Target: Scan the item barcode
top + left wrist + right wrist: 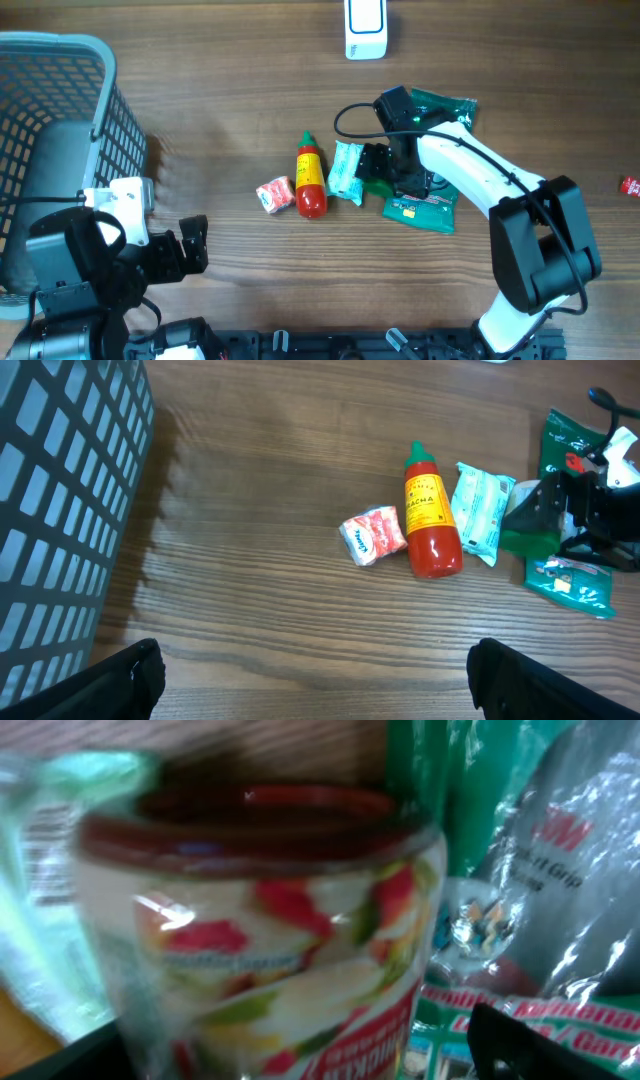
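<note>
I'm at the pick-up step: my right gripper (300, 1052) straddles the printed food cup, fingers spread wide (not yet clamped), beside the green packet (425, 208). Next: close gently, lift, find the barcode. My left gripper (315, 685) hangs open near the basket (60, 110).

Soft even light, basket (60, 510) shadow on wood, close cup (270, 920) blurred
</note>
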`<state>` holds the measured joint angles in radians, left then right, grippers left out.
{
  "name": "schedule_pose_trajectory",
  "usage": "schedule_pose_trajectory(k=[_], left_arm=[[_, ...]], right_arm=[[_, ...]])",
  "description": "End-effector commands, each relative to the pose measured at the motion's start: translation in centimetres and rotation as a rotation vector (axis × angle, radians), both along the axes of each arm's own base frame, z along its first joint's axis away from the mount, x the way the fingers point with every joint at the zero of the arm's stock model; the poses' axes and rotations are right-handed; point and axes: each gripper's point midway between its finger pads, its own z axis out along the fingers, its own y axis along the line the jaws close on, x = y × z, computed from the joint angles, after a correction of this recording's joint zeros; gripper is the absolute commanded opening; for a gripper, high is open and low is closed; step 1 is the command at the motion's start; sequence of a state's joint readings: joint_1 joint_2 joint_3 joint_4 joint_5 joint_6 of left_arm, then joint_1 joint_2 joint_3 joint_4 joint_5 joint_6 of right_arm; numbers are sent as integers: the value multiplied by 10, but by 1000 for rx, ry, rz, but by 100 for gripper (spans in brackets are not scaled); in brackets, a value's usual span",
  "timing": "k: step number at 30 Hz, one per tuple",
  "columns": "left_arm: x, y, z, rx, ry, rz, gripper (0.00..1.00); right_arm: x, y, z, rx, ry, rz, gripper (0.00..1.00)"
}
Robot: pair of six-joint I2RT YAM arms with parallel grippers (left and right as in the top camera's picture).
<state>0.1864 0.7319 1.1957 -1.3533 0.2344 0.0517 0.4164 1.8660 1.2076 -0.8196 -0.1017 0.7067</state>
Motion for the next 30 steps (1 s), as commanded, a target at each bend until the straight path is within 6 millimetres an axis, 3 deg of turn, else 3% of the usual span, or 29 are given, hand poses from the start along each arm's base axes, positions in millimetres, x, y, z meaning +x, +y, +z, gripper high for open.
schedule_pose_trajectory(k=[1, 2, 5, 8, 12, 18, 30], left_arm=[[0, -2, 3, 5, -17, -21, 100], [0, -2, 3, 5, -17, -21, 100], [0, -2, 3, 5, -17, -21, 100], [0, -2, 3, 5, -17, -21, 100], [0, -2, 3, 5, -17, -21, 100], [0, -2, 3, 5, -17, -21, 100], [0, -2, 3, 5, -17, -21, 100]], right_arm=[[11, -18, -5, -100, -73, 13, 81], [10, -16, -5, -89, -70, 14, 75], [5, -5, -5, -25, -43, 21, 72], [-3, 12, -2, 75, 0, 35, 62], [-12, 41, 33, 294, 99, 100, 59], [-32, 21, 86, 322, 274, 46, 60], [-90, 21, 113, 426, 535, 82, 60]])
